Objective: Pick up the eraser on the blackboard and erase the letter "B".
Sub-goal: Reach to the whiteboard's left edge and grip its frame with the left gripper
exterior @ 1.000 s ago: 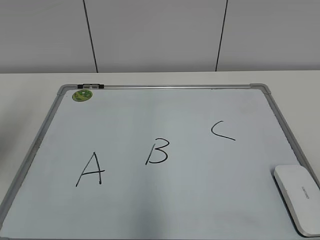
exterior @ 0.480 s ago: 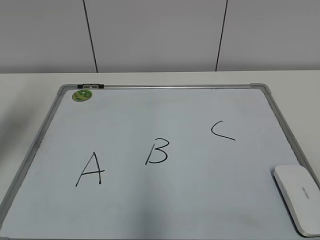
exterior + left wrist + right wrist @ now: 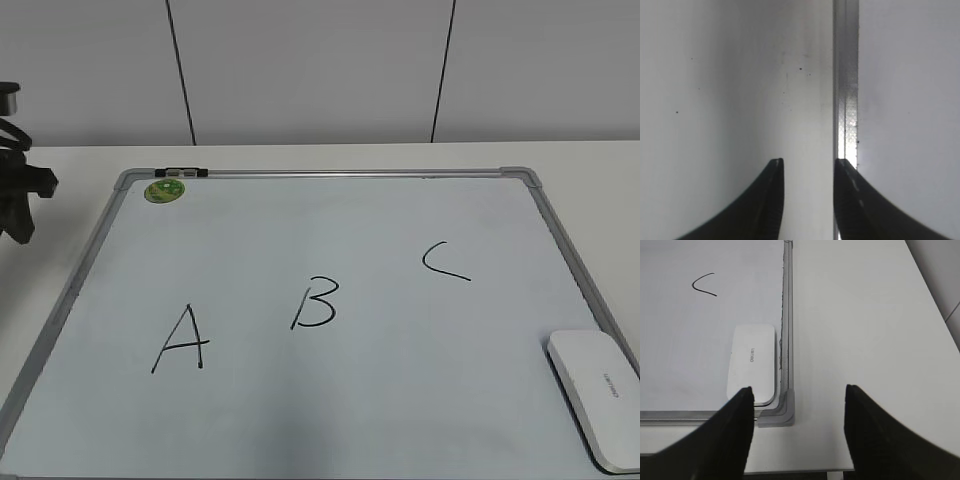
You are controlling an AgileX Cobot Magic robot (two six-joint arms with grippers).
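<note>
The blackboard (image 3: 330, 175) is a white board with a grey frame lying flat on the table. The black letter "B" (image 3: 315, 303) is drawn near its middle. The white eraser (image 3: 594, 398) lies at the board's front right corner; it also shows in the right wrist view (image 3: 751, 362). My right gripper (image 3: 799, 392) is open and empty, hovering over the board's corner (image 3: 777, 415) just in front of the eraser; it does not show in the exterior view. My left gripper (image 3: 807, 165) is open and empty over the board's left frame (image 3: 846, 100); the left arm (image 3: 18, 190) shows at the exterior view's left edge.
A black "A" (image 3: 180, 340) and a black "C" (image 3: 443, 260) flank the B. A round green sticker (image 3: 164, 190) sits at the board's far left corner. White table (image 3: 865, 330) extends right of the board, with its front edge close below the right gripper.
The left arm has come into the exterior view at the far left edge. The board, letters and eraser have not moved.
</note>
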